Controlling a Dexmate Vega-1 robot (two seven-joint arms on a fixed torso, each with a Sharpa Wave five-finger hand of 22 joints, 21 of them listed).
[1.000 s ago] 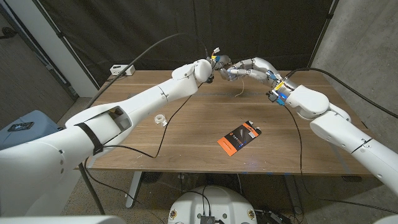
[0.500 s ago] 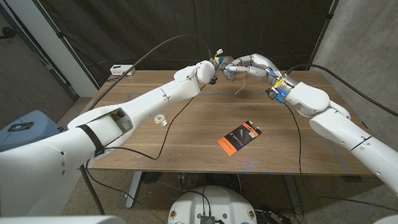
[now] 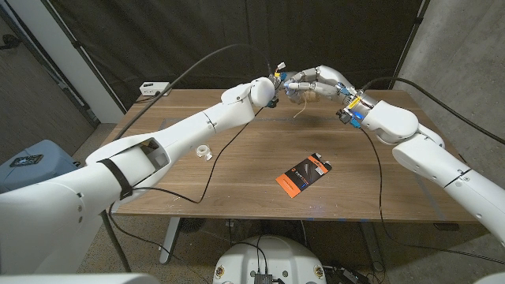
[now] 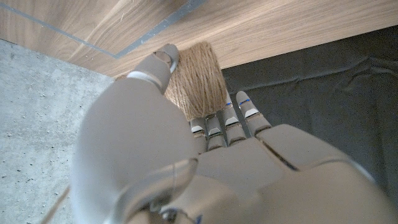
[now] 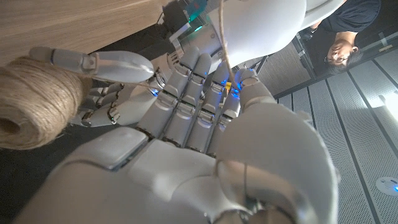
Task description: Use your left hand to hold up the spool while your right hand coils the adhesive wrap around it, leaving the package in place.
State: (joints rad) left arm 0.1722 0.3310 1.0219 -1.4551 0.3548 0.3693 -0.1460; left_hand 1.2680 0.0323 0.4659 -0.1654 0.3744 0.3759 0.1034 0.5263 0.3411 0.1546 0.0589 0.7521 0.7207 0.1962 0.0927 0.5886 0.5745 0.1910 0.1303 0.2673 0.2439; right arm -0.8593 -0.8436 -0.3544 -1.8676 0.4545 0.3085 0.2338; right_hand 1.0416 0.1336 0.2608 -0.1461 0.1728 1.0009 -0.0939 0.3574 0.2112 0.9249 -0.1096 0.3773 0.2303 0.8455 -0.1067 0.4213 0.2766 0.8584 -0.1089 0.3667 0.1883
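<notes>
Holding the spool (image 3: 304, 92) of brown twine aloft in my left hand (image 3: 282, 85), above the wooden table's (image 3: 237, 170) far edge.
My right hand (image 3: 319, 81) closes on the twine strand beside it, loose end dangling. Open tabletop lies below; the package (image 3: 302, 174) rests mid-table, a small tape roll (image 3: 204, 151) well apart. Dark curtains hang behind.

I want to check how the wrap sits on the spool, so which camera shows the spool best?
The left wrist view: the spool sits mid-frame, its twine-like windings sharp, held in the left hand. The right wrist view shows it large but cut off at the picture's edge. In the head view it is small between both hands, right hand partly covering it.
</notes>
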